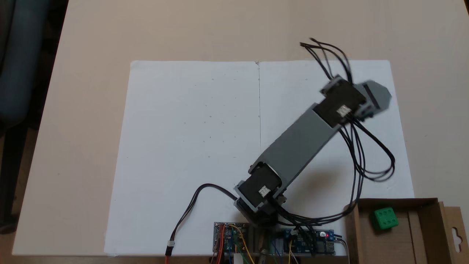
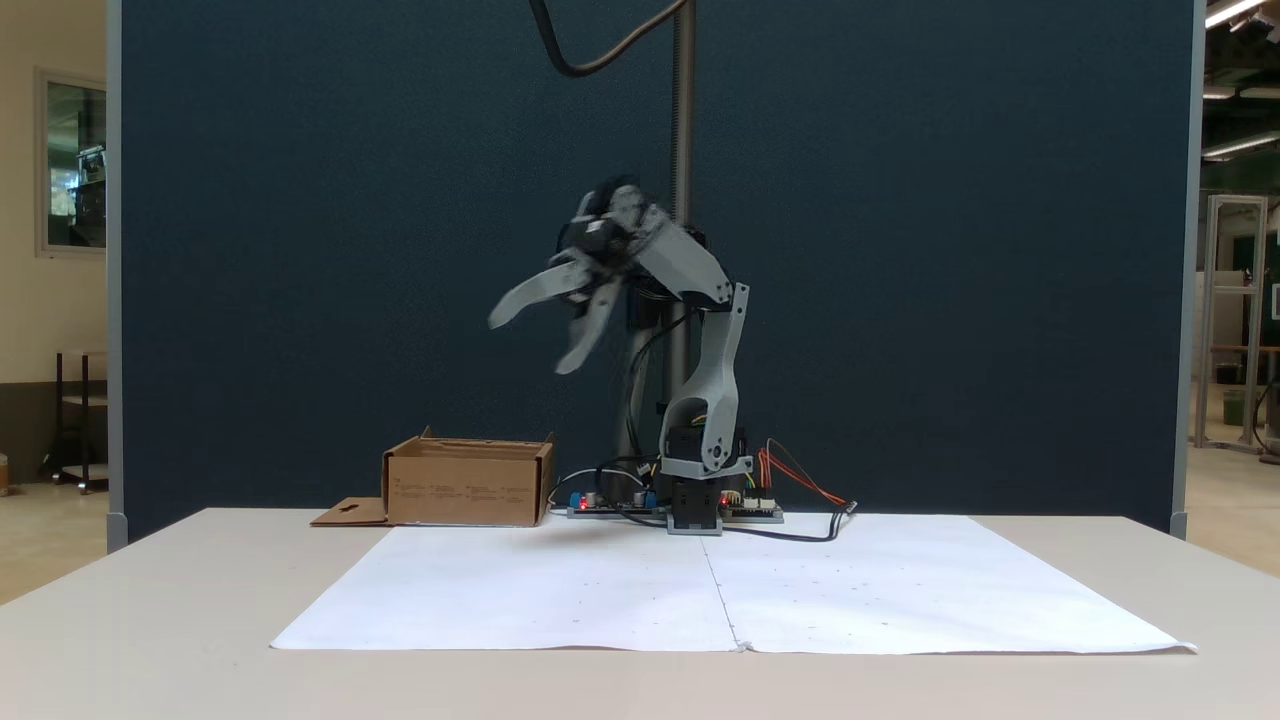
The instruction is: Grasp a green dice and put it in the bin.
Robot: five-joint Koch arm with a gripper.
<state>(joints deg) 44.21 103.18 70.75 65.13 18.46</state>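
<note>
1 green dice [image 1: 384, 218], 1 bin [image 1: 421, 238], 1 arm, 2 white paper sheets [image 1: 194, 157] lying side by side on the table [image 1: 91, 44]. The green dice is sitting inside the bin, near its far wall, resting flat on the floor of it. It's a cube, so no long axis; the top face is showing 6 pips in a fixed view from above, edges turned slightly off the bin walls. The bin is standing just beside the arm's base, its flap with the hang-hole [image 1: 456, 233] lying flat on the side away from the base.

The gripper [image 2: 522, 345] is hanging in the air, well above the bin and empty, jaws partly open, tips pointing down toward the bin's side; motion-blurred. From the front, the bin [image 2: 468, 485] is showing just its wall, the dice hidden inside. From above the gripper is blurred and its jaws are hard to tell apart.
</note>
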